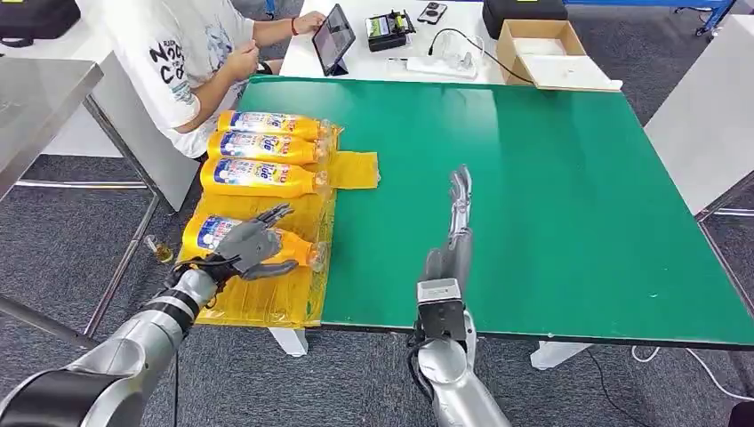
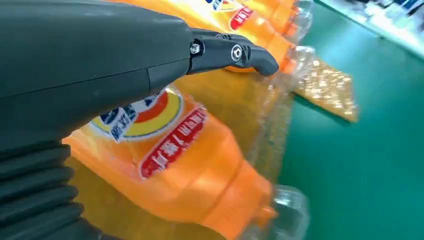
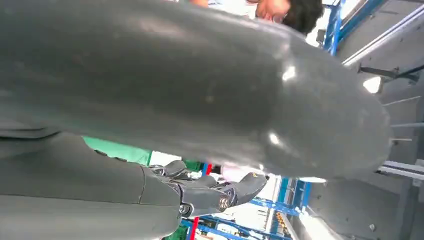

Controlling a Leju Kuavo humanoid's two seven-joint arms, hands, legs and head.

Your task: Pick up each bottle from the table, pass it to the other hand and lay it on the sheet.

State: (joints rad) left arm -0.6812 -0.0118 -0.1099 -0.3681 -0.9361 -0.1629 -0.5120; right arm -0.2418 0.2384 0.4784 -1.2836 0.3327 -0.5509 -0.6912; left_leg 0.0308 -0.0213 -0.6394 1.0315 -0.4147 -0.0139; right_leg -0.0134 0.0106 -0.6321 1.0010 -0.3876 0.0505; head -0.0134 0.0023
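Several orange bottles lie side by side on a yellow sheet [image 1: 267, 302] at the left end of the green table [image 1: 533, 196]. The three far ones [image 1: 262, 147] lie apart from my hands. My left hand [image 1: 252, 245] hovers over the nearest bottle [image 1: 209, 233] with its fingers spread. In the left wrist view its fingers [image 2: 235, 52] stretch straight above that bottle [image 2: 200, 170] without wrapping it. My right hand [image 1: 457, 227] reaches out over the bare green table, to the right of the sheet, fingers straight and holding nothing. Its dark fingers [image 3: 215, 192] are straight in the right wrist view too.
A person in a white shirt [image 1: 191, 62] sits at the table's far left corner, touching a tablet [image 1: 333, 37]. Behind the green table stands a white one with a cardboard box [image 1: 542, 53] and small devices. A small bottle [image 1: 160, 252] stands on the floor at the left.
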